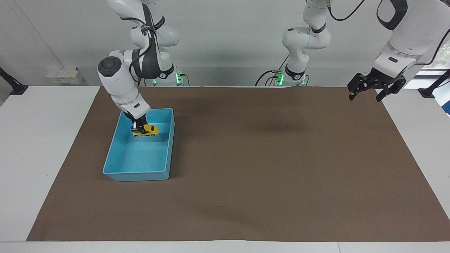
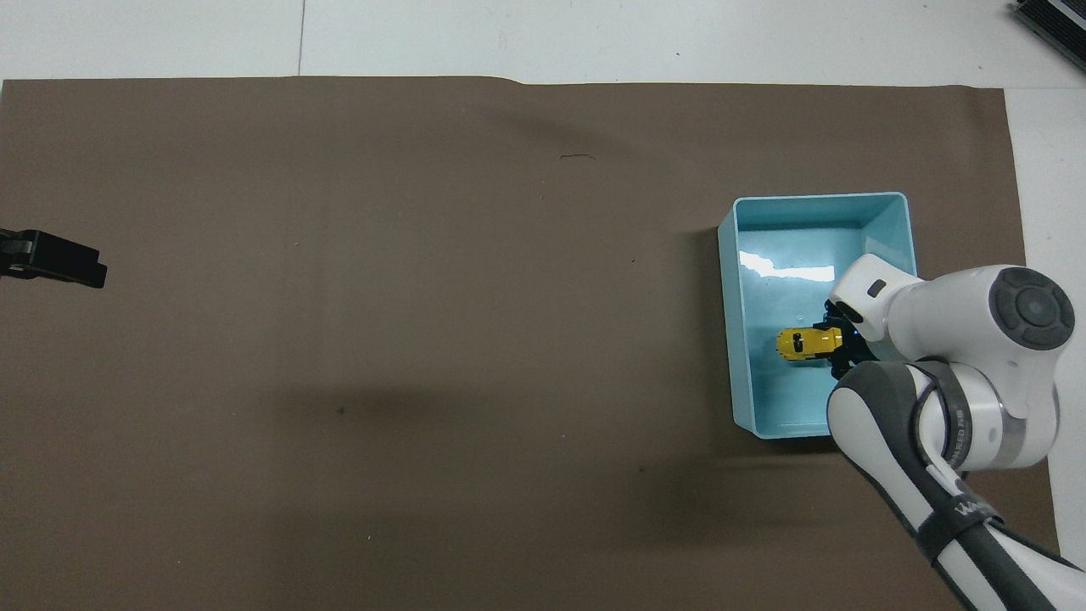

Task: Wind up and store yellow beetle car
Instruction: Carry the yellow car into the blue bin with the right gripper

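Note:
The yellow beetle car [image 1: 145, 130] is low inside the blue tray [image 1: 140, 172], in the half nearer the robots. My right gripper [image 1: 138, 127] reaches down into the tray and is shut on one end of the car. In the overhead view the car [image 2: 800, 344] sticks out from the right gripper [image 2: 838, 348] over the tray's floor, within the tray's walls [image 2: 727, 322]. I cannot tell whether the wheels touch the floor. My left gripper [image 1: 365, 97] waits open and empty, raised over the middle of the mat's edge at the left arm's end; its tip shows in the overhead view [image 2: 59, 260].
A brown mat [image 1: 267, 161] covers most of the white table [image 1: 42, 147]. The tray stands on the mat toward the right arm's end. The right arm's elbow [image 2: 942, 416] overhangs the tray's near corner.

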